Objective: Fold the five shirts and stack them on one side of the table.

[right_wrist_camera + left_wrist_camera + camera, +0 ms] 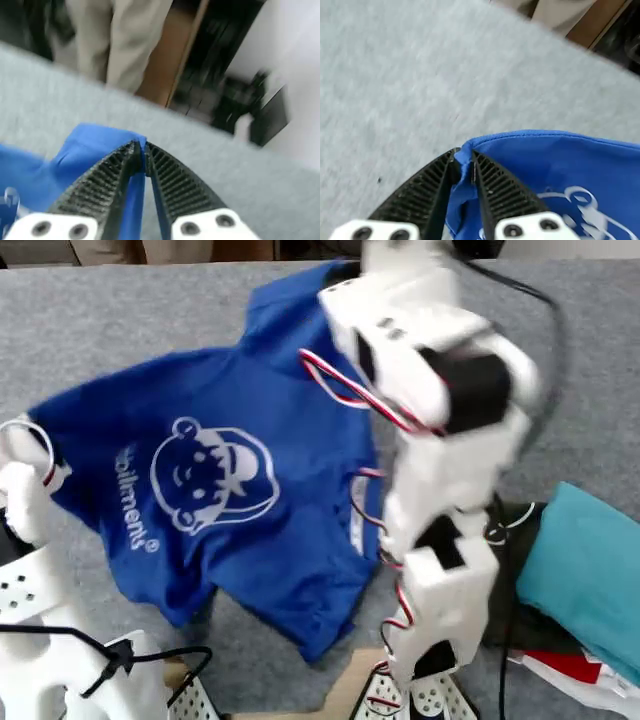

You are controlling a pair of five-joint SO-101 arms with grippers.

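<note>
Two arms work over one grey table (pixel 100 320). At the left edge, the left gripper (pixel 463 162) has its ridged jaws closed almost fully, pinching a fold of hem on the single blue shirt (pixel 285 560). That shirt is held up off the table, stretched between the two grippers, print side up, with one hem corner reaching the left arm and a lower corner pointing at the near edge. Bare cloth-free table runs along the far left, beyond the shirt.

Past the centre, the right gripper (pixel 143 150) is likewise nipped nearly closed on a blue corner of the same shirt, near the table's far edge.

At the right side sits one pile, well apart from the blue shirt. It has a folded teal shirt (pixel 590 560) on top, a black garment (pixel 515 540) under it, and red (pixel 560 665) and white (pixel 590 695) layers showing at the near edge. Open grey surface lies beyond the pile, towards the far right corner.
</note>
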